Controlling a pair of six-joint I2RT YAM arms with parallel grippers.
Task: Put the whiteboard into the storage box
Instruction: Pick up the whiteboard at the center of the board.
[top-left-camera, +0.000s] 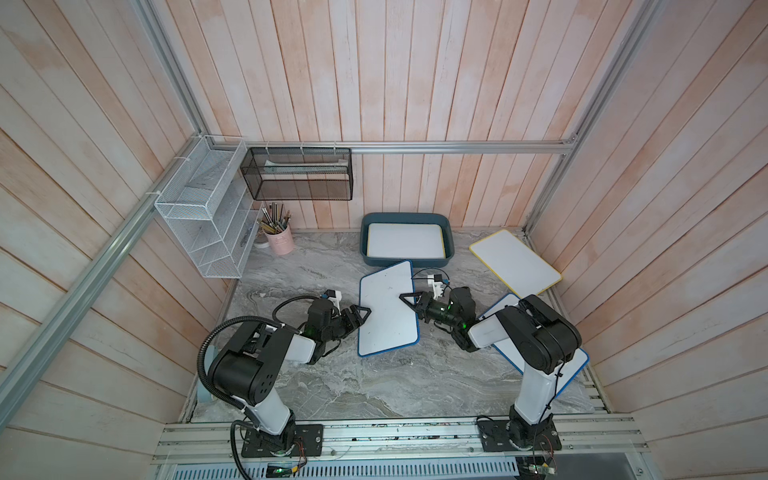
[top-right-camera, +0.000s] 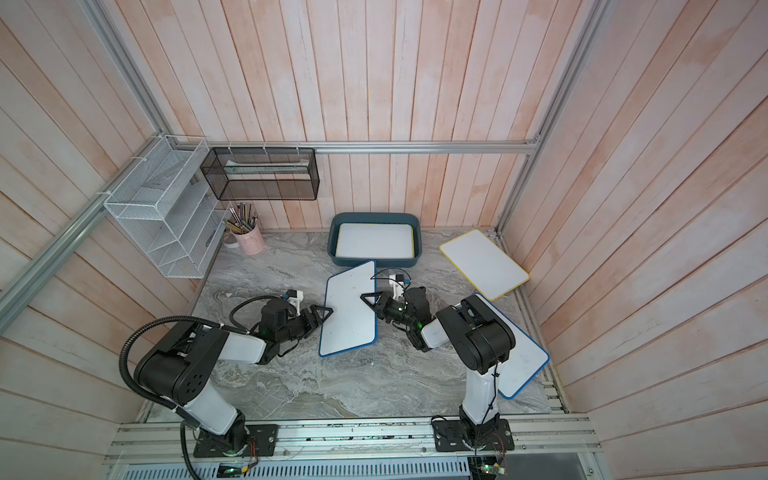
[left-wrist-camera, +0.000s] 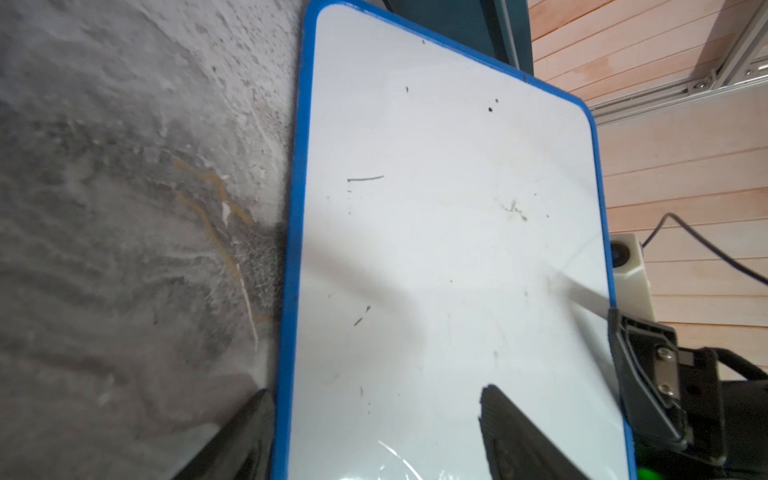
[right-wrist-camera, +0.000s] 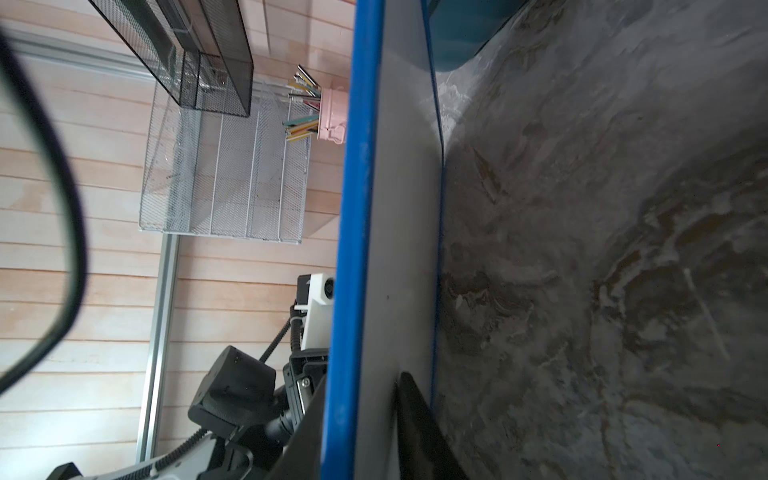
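the right gripper (top-left-camera: 409, 301) is pinching the right edge of the blue whiteboard (top-left-camera: 386, 328), tipping it up off the table (top-left-camera: 374, 386). the left gripper (top-left-camera: 362, 312) is gaping wide around the left edge. the board is looking light, stiff and slippery, so its rim is looking best to grab. it is sitting just in front of the storage box (top-left-camera: 365, 232).
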